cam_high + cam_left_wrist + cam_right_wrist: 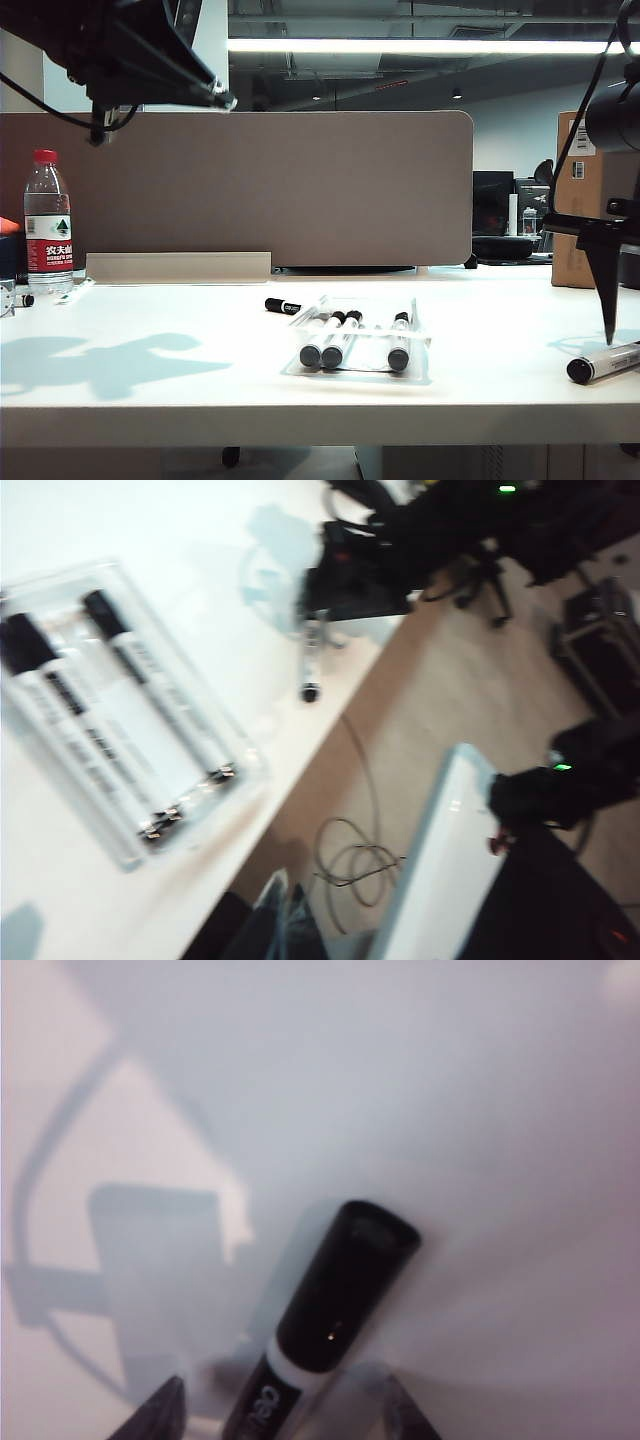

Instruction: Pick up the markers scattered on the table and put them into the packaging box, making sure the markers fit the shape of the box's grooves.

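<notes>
Markers (pixel 340 340) fill the packaging box (pixel 425 352) mid-counter (pixel 150 400); another marker (pixel 340 1290) lies between the wide right gripper (pixel 280 1410). Left gripper shut, held high. Bottle (pixel 48 225) reads 农夫山泉.

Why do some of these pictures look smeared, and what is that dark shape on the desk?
Left wrist view: everything is motion-blurred, the tray and its markers included. Right wrist view: soft focus on the close marker, with grey shadows beside it. Exterior view: sharp; the ceiling light strip casts an arm's shadow on the table.
</notes>
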Robot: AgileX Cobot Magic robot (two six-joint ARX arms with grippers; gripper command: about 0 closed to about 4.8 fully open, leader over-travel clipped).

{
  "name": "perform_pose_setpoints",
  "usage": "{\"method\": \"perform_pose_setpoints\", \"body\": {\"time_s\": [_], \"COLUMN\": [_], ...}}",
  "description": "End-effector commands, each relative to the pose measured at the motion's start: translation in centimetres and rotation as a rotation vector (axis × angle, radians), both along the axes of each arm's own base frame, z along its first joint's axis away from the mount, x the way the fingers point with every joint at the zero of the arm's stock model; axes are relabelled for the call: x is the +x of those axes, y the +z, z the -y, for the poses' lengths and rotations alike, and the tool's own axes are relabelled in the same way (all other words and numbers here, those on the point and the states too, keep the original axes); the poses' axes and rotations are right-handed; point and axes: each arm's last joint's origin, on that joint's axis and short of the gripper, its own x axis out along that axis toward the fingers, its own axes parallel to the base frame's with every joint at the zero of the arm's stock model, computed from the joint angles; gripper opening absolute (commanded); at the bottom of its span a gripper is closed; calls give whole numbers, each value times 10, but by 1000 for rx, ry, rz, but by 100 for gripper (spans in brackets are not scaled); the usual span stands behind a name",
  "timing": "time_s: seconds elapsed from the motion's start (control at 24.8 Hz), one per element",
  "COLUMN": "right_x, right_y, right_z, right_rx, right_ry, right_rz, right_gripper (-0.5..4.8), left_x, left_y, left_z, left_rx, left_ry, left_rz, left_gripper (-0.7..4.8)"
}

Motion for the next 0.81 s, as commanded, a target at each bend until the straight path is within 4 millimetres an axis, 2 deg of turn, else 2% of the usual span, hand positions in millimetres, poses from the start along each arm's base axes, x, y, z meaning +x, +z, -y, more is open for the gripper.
{"method": "perform_pose_setpoints", "body": {"time_s": [0.04,0.28,0.56,0.61,0.69,0.77,0.81], "right_x": [1,2,5,5,5,5,5], "right_y": [-2,-3,-4,-4,-4,-4,-4], "right_z": [0,0,1,1,1,-2,-3], "right_rx": [-18,-27,-43,-44,-44,-54,-55], "right_ry": [-6,-7,-10,-10,-9,5,10], "right_rz": [-5,-5,15,17,17,23,28], "right_gripper": [227,152,145,133,73,68,42], "left_x": [1,1,1,1,1,1,1], "left_y": [1,2,1,1,1,1,1], "left_z": [0,0,0,0,0,0,0], "left_rx": [14,14,13,14,14,14,14], "left_ry": [13,13,13,13,13,13,13], "left_rz": [18,19,18,18,18,18,18], "left_gripper": [-3,-3,-3,-3,-3,-3,-2]}}
